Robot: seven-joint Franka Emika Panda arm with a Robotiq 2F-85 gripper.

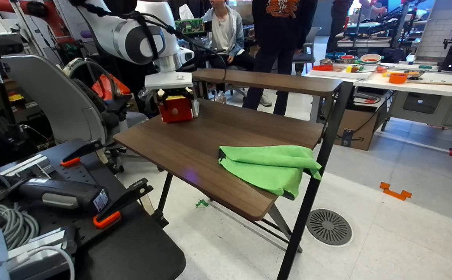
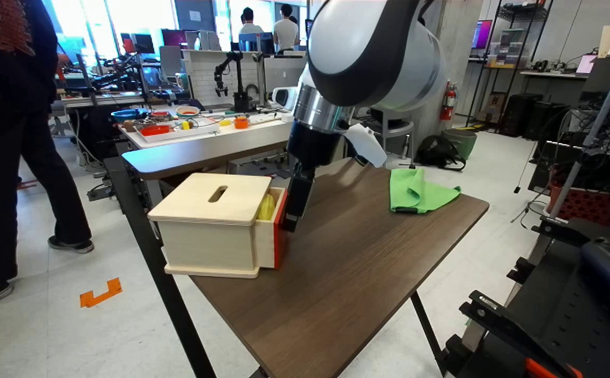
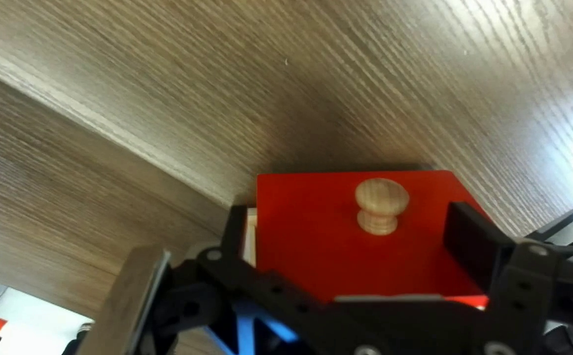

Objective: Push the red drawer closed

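Observation:
The red drawer [image 2: 279, 247] sticks partly out of a pale wooden box [image 2: 205, 247] with a slotted lid. A yellow item [image 2: 266, 207] lies inside the drawer. My gripper [image 2: 290, 221] points down right at the drawer's red front; whether it touches cannot be told. In an exterior view the red front [image 1: 175, 109] shows between the fingers [image 1: 177, 104]. In the wrist view my gripper [image 3: 350, 208] is open, one finger beside the front's left edge and one over its right part. A pale round wooden knob [image 3: 381, 202] stands between them, not gripped.
The box stands at one end of the brown table [image 2: 336, 262], by a raised shelf [image 1: 265, 81]. A green cloth [image 1: 268, 165] lies over the table's opposite end. A black cart [image 1: 132, 241] with clamps stands beside the table. People are behind [image 1: 280, 46].

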